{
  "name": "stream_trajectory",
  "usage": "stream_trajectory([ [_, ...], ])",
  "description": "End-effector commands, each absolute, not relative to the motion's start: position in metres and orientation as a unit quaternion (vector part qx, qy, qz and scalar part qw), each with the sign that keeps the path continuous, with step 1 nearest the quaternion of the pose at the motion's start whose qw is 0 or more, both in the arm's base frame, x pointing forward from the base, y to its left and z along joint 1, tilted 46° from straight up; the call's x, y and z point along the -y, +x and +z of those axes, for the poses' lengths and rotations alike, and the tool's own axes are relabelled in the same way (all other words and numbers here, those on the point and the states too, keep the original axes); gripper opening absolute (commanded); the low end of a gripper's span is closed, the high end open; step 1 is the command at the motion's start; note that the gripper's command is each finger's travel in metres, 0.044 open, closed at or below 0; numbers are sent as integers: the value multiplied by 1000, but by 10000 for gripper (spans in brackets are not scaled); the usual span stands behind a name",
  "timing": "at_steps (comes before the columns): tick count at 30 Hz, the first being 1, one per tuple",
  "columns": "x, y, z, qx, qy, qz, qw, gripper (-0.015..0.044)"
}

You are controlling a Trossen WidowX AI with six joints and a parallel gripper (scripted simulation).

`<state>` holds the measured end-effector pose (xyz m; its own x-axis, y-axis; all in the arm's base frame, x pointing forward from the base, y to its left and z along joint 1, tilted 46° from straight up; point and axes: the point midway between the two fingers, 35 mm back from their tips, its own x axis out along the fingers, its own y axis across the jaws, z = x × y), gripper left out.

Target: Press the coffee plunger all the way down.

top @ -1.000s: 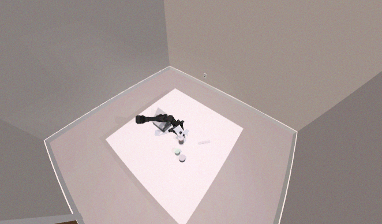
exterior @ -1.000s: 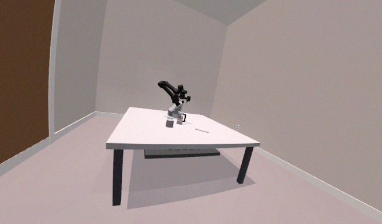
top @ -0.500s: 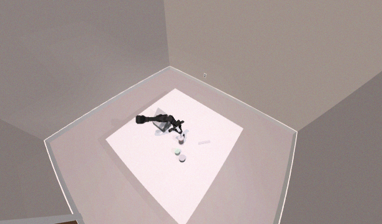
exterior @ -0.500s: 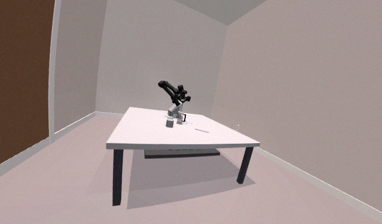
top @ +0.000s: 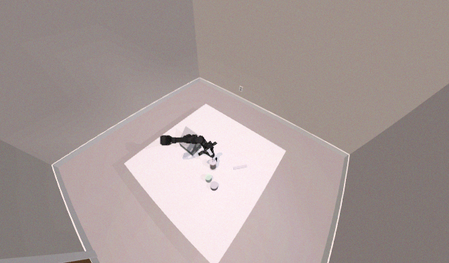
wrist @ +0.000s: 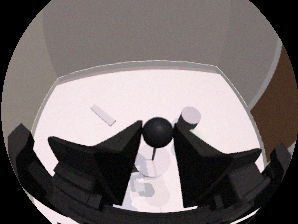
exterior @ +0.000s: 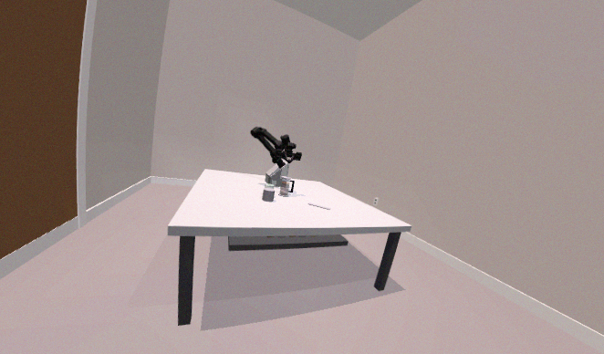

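Observation:
The coffee press (top: 213,165) (exterior: 285,188) stands upright on the white table (top: 181,193) (exterior: 234,216), with its dark handle (exterior: 292,186) to the right in the exterior view. In the wrist view its pale round lid (wrist: 156,167) lies below the plunger knob (wrist: 158,133), a black ball. A thin dark rod shows between knob and lid, so the plunger is up. My gripper (wrist: 158,126) (exterior: 288,161) is above the press, shut on the knob, with one fingertip at each side of the ball. How far the rod stands out is hard to tell.
A green-topped container (top: 208,177) and a grey cylinder (top: 213,186) (exterior: 268,194) (wrist: 191,116) stand near the press. A thin pale bar (top: 240,167) (exterior: 318,206) (wrist: 103,114) lies on the table at the other side. The grey arm mount is behind the press in the exterior view.

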<state>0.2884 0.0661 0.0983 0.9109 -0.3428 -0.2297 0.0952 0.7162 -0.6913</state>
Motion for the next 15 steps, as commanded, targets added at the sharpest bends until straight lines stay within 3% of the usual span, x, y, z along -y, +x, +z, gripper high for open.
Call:
stream_trajectory([
  [1,-59,291,87,-183,-358,-120,908,115],
  [15,-46,298,69,-186,-351,-122,910,115],
])
